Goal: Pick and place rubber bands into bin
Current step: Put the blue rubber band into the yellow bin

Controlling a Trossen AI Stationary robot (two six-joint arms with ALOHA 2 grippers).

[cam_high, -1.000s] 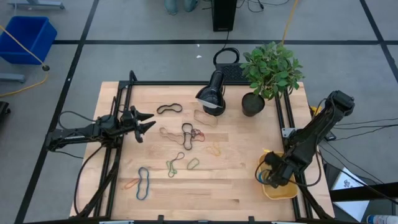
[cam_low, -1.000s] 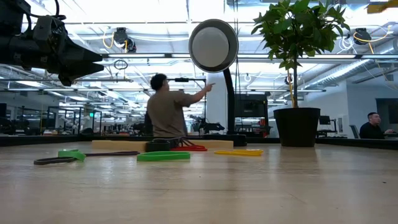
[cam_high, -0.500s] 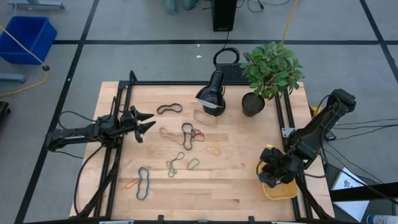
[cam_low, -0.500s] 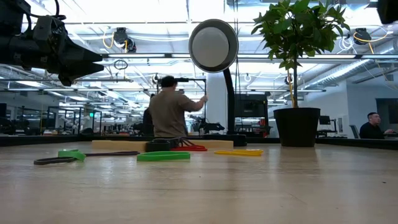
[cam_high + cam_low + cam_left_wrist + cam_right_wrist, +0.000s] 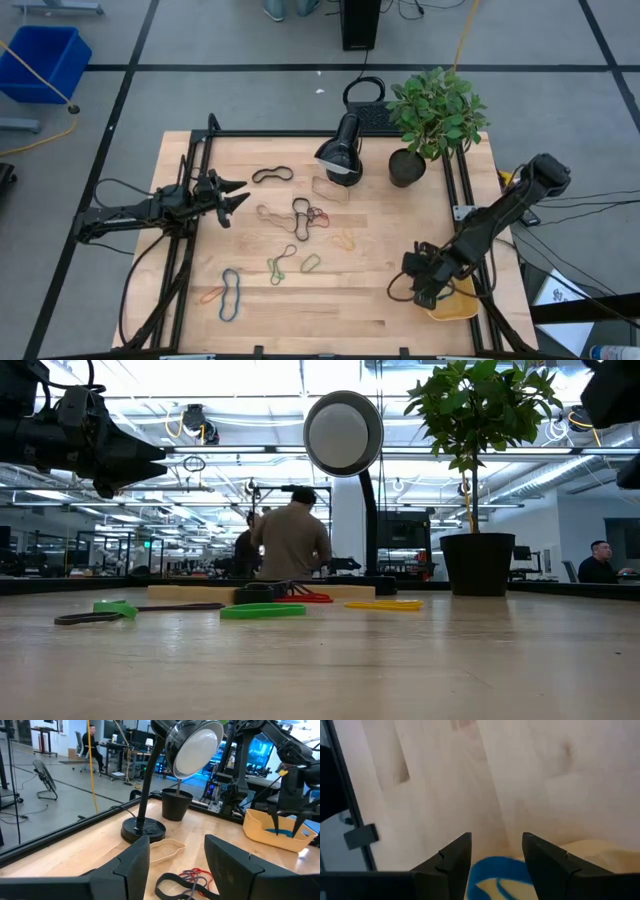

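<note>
The yellow-orange bin (image 5: 462, 306) sits at the table's near right corner, and a blue rubber band (image 5: 495, 870) lies in it. My right gripper (image 5: 418, 292) hangs open over the bin's left rim, pointing steeply down, with nothing between its fingers. Several rubber bands lie flat on the wood: black (image 5: 272, 175), tan (image 5: 330, 188), a tangled cluster (image 5: 306, 214), yellow (image 5: 345, 240), green (image 5: 310, 263), blue (image 5: 231, 295) and orange (image 5: 211, 295). My left gripper (image 5: 240, 195) waits open and level at the left rail.
A black desk lamp (image 5: 340, 150) and a potted plant (image 5: 432, 115) stand at the table's far side. Black frame rails (image 5: 190, 230) run along both sides. A blue crate (image 5: 40, 60) is on the floor far left. A person (image 5: 295, 540) stands in the room behind.
My right gripper has gone from over the bin's middle toward the table's left, to the bin's left rim, and has rolled about its wrist while staying open. The bands on the table have kept their places.
</note>
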